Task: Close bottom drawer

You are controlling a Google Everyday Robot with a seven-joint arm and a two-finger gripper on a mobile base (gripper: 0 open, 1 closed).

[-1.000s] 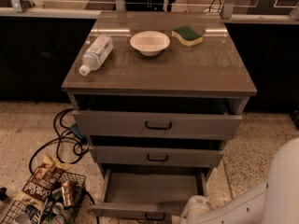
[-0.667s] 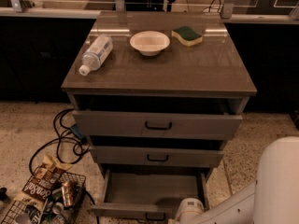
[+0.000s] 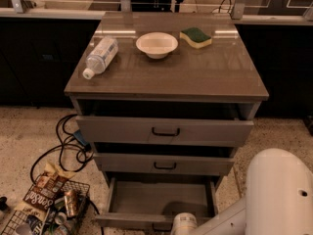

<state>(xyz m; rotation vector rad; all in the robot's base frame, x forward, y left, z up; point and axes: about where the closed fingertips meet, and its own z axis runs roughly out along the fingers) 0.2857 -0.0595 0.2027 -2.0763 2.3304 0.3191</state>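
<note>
- Three drawers are standing open to some degree under the front edge of the counter (image 3: 195,77). The bottom drawer (image 3: 156,199) is sticking out farthest, with its shallow grey tray lying bare and its flat front sitting well forward of that edge, low in the view.
- The top drawer (image 3: 122,130) and the middle drawer (image 3: 127,163) are projecting only slightly past the same edge, so they are not crossing the lowest one's path.
- The gripper (image 3: 185,224) is sitting at the bottom drawer's front, a little toward the counter's front-right corner from the drawer's middle. The white arm (image 3: 274,195) is reaching in from the right side. The gripper is fully open, but whether it is touching the front I cannot tell.
- The drawer front's long axis is running parallel to the counter's front edge, while its travel is running from front edge to back edge. The gripper is sitting on the outer side of the front, so the cabinet is lying straight beyond it.
- Judging from this, the coming move is calling for a straight push toward the counter's back edge. Pressing right of centre is risking a slight skew of the tray.
- A water bottle (image 3: 100,57) near the left edge, and a bowl (image 3: 156,44) and a sponge (image 3: 195,37) near the back edge, are resting on the counter, well away from the work.
</note>
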